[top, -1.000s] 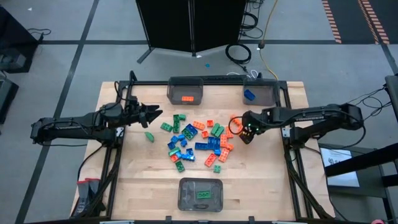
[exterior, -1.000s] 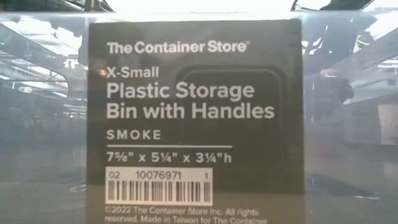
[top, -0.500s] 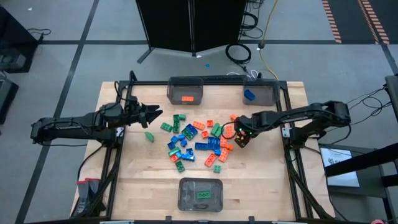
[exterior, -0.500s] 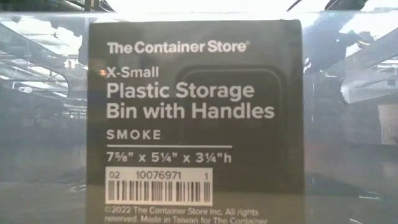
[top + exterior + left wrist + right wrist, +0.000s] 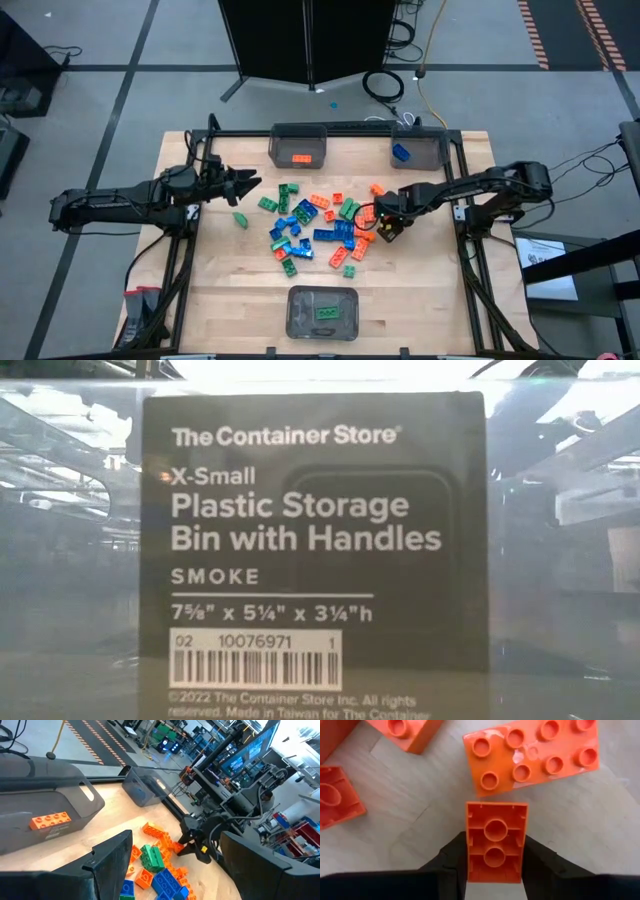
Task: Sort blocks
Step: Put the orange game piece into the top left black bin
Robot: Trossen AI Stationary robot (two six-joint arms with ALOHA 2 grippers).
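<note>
The right gripper point(image 5: 381, 226), at the right edge of the blocks point(image 5: 318, 228) piled mid-frame on the surface point(image 5: 430, 300), pinches a small orange brick point(image 5: 495, 842) underside-up; the left gripper point(image 5: 250, 183), fingers spread, hovers left of the pile

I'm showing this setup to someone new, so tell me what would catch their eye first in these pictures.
The jumble of orange, green and blue blocks in the middle of the wooden table stands out first. At the pile's right edge, the right gripper is shut on a small orange brick lying underside up. Three grey bins ring the pile, and the near bin's store label fills the middle of the low view.
</note>
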